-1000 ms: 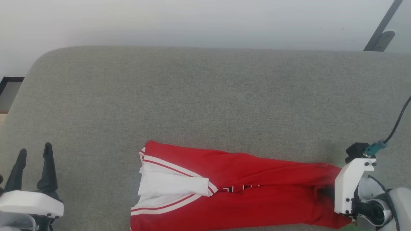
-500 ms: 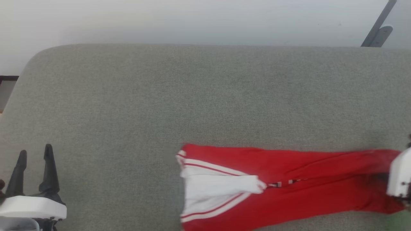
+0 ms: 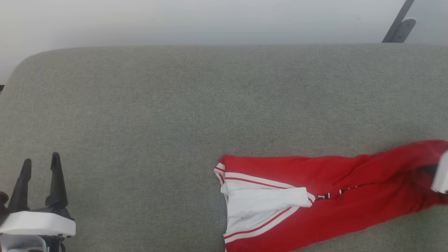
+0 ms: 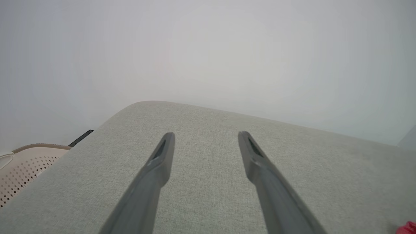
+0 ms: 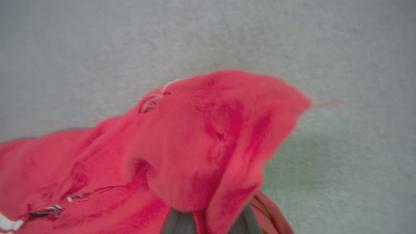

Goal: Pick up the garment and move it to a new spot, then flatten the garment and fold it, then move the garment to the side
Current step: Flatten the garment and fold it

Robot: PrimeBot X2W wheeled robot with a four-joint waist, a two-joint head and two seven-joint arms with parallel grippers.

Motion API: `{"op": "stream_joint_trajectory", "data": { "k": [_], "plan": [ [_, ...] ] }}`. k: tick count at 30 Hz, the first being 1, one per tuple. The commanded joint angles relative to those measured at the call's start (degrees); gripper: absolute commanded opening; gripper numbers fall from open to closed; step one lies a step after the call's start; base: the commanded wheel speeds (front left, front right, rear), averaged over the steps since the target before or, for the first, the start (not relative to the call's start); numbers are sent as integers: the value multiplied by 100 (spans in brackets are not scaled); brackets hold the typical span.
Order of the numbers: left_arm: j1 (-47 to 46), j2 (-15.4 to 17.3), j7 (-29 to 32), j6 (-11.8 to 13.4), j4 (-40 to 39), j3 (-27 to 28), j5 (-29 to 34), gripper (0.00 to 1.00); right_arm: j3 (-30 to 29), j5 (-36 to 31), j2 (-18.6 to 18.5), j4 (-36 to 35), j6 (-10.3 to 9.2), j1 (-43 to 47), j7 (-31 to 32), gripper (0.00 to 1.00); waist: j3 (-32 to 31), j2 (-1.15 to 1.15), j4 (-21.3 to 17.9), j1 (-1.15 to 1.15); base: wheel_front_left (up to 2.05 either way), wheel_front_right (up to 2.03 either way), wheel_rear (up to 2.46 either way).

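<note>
Garment (image 3: 315, 199) sliding right across table (image 3: 140, 105) | right hand (image 5: 211, 222) clamping its right end, dragging | long axis running left-right, sleeve end trailing | left hand (image 3: 40, 159) idling agape, empty, well apart

The left gripper (image 3: 41, 158) has two long, dark, tapering fingers (image 4: 156, 172), matt grey-black. Each has a narrow slot recessed in its inner face near the tip. They rise from a white wrist housing (image 3: 36, 224) with rounded edges and small dark screws (image 3: 52, 235) under its lower edge. On the right side there is part of a matching white casing (image 3: 442, 178) and two grey finger bases (image 5: 180, 224), which are blurred.
</note>
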Motion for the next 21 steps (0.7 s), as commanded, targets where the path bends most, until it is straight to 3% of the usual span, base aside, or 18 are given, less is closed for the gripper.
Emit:
{"op": "stream_joint_trajectory", "data": {
  "k": [1, 7, 12, 21],
  "plan": [
    [-43, 4, -22, -20, -10, -5, -40, 100, 92, 221, 102, -232, 3, 63, 64, 0, -18, 0, -15, 0, 0, 0, 0],
    [65, 6, -22, -21, -44, -12, -48, 100, 575, 943, 354, -1491, 3, 481, 441, 0, -89, 0, -39, 0, 0, 0, 0],
    [51, 7, -21, -22, -40, -102, -40, 100, 1080, 1054, 752, -2210, 3, 667, 573, 0, -144, 0, 26, 0, 0, 0, 0],
    [-135, -21, -22, -21, 77, -414, -27, 100, 2214, 725, 1644, -2142, 3, 427, 482, 0, -235, 0, 332, 0, 0, 0, 0]
  ]
}}
